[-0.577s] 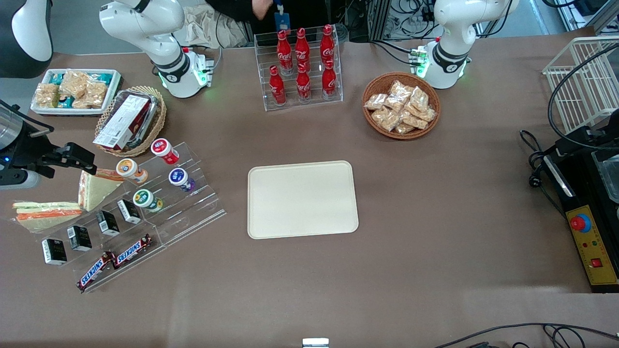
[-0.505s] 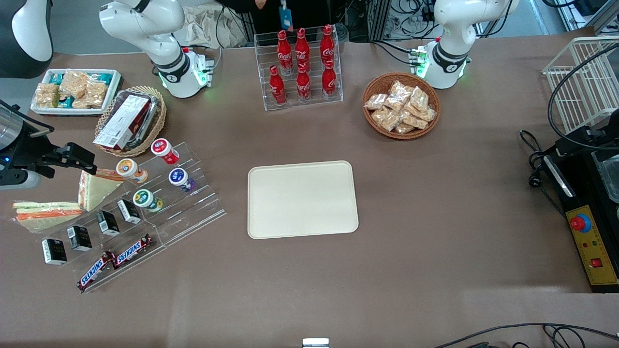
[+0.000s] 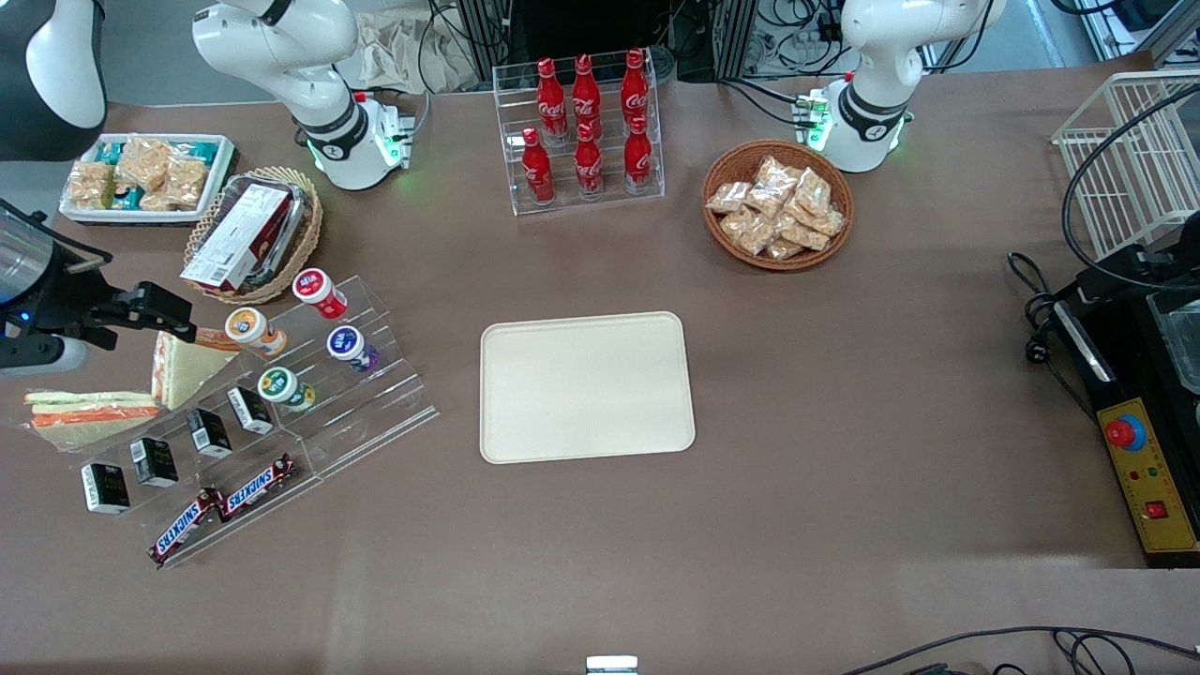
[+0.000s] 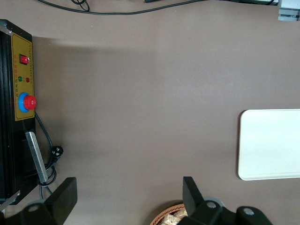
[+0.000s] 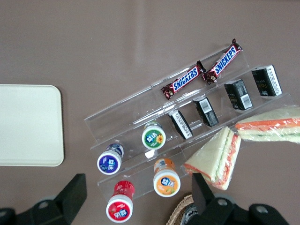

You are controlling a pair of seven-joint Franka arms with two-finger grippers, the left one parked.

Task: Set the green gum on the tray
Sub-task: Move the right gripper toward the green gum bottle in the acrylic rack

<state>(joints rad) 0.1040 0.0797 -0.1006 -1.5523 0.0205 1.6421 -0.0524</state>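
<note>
I see the gripper (image 5: 136, 199) spread wide, empty, hovering above the acrylic rack (image 3: 309, 394). Green gum (image 3: 281, 386) sits on that rack, at 9 o'clock from the tray (image 3: 586, 386).

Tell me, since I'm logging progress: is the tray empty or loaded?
Empty: the tray is bare. The green gum sits on the clear rack; the gripper, jaws open, hovers above the sandwiches.

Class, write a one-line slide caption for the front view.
Open gripper above sandwiches; green gum on acrylic rack; cream tray bare.
</note>
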